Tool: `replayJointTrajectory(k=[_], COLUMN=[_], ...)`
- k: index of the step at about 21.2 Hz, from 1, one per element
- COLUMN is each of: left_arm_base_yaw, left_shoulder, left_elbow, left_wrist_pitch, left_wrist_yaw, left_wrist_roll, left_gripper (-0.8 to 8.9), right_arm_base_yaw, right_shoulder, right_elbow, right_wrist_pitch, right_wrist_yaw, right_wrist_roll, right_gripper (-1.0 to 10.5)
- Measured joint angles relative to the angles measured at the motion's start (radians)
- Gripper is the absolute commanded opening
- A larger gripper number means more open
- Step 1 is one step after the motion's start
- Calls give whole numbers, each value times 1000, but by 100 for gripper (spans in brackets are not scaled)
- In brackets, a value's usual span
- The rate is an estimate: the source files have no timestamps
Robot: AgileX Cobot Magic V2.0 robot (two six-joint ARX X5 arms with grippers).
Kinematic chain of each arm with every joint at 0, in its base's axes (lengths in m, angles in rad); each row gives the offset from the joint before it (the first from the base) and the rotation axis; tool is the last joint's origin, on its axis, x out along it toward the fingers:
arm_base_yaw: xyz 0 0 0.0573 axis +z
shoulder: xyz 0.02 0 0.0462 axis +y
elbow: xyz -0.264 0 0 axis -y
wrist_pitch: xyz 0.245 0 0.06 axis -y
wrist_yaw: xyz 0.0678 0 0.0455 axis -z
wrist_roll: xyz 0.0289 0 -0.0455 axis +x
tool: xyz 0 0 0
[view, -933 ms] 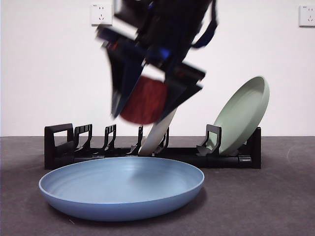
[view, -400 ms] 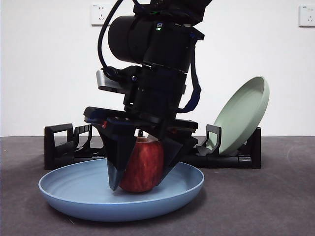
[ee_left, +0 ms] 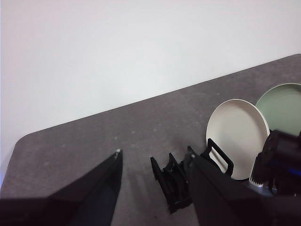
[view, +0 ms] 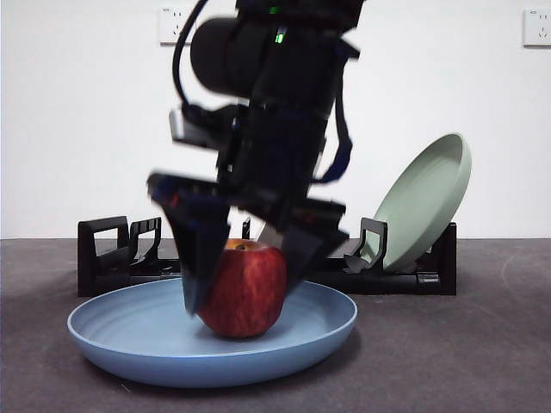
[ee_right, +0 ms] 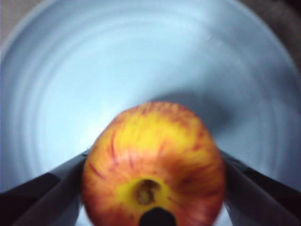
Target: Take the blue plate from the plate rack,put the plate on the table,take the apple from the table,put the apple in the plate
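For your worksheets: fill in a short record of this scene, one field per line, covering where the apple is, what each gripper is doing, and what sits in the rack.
apple: resting in the blue plate
blue plate: flat on the table, in front of the plate rack
right gripper: over the plate, jaws open on either side of the apple
left gripper: open, holding nothing, away from the apple
plate rack: holds the cream-white plate and the sage-green plate

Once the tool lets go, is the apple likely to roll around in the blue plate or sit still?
Probably sits still: the apple stands stem-up, squat, in the blue plate. The raised rim should catch any roll. Its smooth skin may slip if the right tool, jaws beside it, nudges it.
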Motion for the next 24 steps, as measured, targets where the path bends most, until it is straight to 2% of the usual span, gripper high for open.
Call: replayJointTrajectory(k=[6, 9, 14, 15, 16, 17, 18, 19, 20, 24], left_arm_base_yaw=[0, 0, 0, 0, 0, 0, 0, 0, 0, 24], left_shoulder=[1, 11, 104, 135, 165, 202, 237, 270, 304, 385], left_elbow=[0, 0, 0, 0, 0, 0, 0, 0, 0, 0], left_wrist_pitch=[0, 2, 27, 34, 43, 56, 68, 78, 88, 114], left_wrist_yaw=[5, 40, 79, 79, 79, 80, 89, 114, 141, 241], left_wrist_roll=[-17, -27, -33, -33, -33, -29, -20, -4, 9, 58], left_gripper=[220, 220, 220, 219, 216, 212, 150, 40, -14, -9], right_arm_base_yaw=[-19, -37, -101, -118, -132, -147, -158, -168, -176, -190], right_shoulder=[-150, -247, -492, -549, -596, -649, -692, -727, -755, -804], right_elbow=[12, 12, 13, 13, 13, 14, 14, 14, 14, 14], right_wrist_pitch=[-11, -43, -141, -164, -183, -203, -222, -236, -245, -251], right_wrist_yaw=[0, 0, 0, 0, 1, 1, 2, 4, 5, 5], right_wrist_roll=[0, -5, -30, -32, -34, -35, -44, -61, -79, -108], right_gripper=[415, 414, 404, 387, 307, 179, 48, -17, -11, -12])
